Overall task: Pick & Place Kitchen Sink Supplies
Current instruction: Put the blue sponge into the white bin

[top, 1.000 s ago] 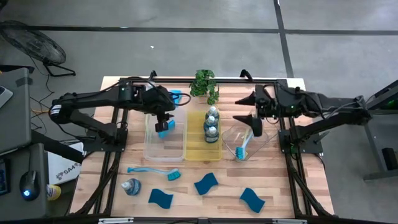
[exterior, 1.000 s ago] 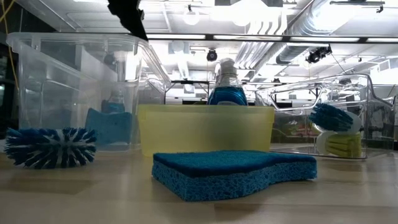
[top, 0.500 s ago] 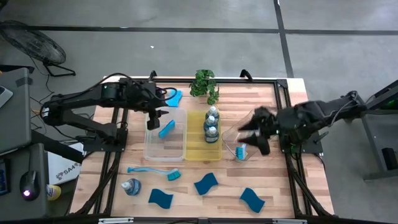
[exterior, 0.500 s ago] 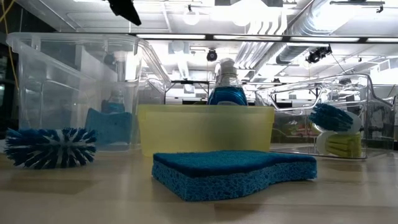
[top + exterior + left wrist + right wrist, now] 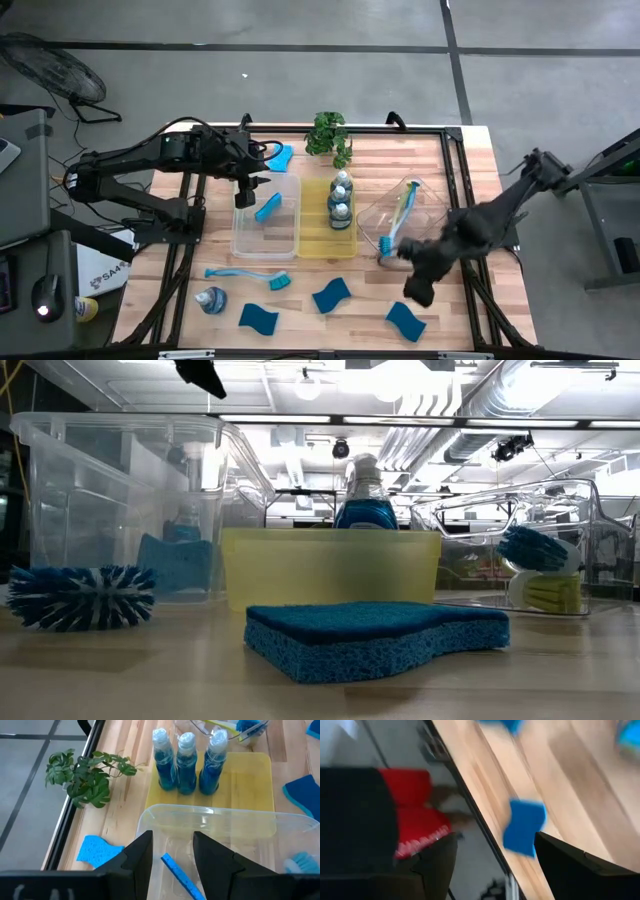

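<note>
1. Since the earlier frames the right gripper (image 5: pixel 415 290) has swung off the tilted clear plastic tray (image 5: pixel 430 207) and down toward the table's near edge. It now hangs just beside the wavy blue sponge (image 5: pixel 405 320) at the front right. The yellow-green long-handled dish brush with blue bristles (image 5: pixel 397 222) stays lying in that tray, well behind the jaws.
2. The left gripper (image 5: pixel 246 190) has drawn back from a second ago. The blue sponge (image 5: pixel 267 206) it had carried lies in the clear rectangular bin (image 5: pixel 240 240), just ahead of and below the jaws.
3. Left jaws: fingers (image 5: pixel 142 857) stand narrowly apart with nothing between them; this shows in the left wrist view.
4. Right jaws: fingers (image 5: pixel 437 865) stand wide apart and empty. The right wrist view is smeared but shows a blue sponge (image 5: pixel 523 827) ahead of the gap, not touching.
5. The left wrist view shows three small clear bottles of blue dish soap (image 5: pixel 186 762) upright on the yellow tray (image 5: pixel 250 785) beyond the jaws, and a small green potted plant (image 5: pixel 85 777) off to one side.
6. The low view shows the left gripper's fingertip at the top; it shows a blue brush head (image 5: pixel 80 596) on the wooden table (image 5: pixel 150 670).
</note>
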Tool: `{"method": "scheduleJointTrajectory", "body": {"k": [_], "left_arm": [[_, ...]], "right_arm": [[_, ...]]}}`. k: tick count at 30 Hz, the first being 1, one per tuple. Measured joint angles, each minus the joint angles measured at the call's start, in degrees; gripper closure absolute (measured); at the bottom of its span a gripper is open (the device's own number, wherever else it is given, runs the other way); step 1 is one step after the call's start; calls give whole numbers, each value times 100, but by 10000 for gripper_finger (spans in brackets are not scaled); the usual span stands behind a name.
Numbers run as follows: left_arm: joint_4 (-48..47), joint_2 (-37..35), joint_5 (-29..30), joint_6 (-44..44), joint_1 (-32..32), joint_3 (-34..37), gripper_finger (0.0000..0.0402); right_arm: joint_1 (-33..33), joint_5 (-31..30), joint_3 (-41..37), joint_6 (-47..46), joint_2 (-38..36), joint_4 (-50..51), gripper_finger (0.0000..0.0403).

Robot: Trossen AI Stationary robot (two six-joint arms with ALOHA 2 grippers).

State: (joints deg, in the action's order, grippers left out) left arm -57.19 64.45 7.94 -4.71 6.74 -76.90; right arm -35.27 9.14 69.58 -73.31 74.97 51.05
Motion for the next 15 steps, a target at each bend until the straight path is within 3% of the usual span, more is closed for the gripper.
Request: {"method": "scheduleJointTrajectory", "body": {"k": [15], "left_arm": [[0, 2, -308, -114, -2, 0, 266]], "right_arm": [[-1225, 238, 0, -761, 1804, 124, 144]]}}
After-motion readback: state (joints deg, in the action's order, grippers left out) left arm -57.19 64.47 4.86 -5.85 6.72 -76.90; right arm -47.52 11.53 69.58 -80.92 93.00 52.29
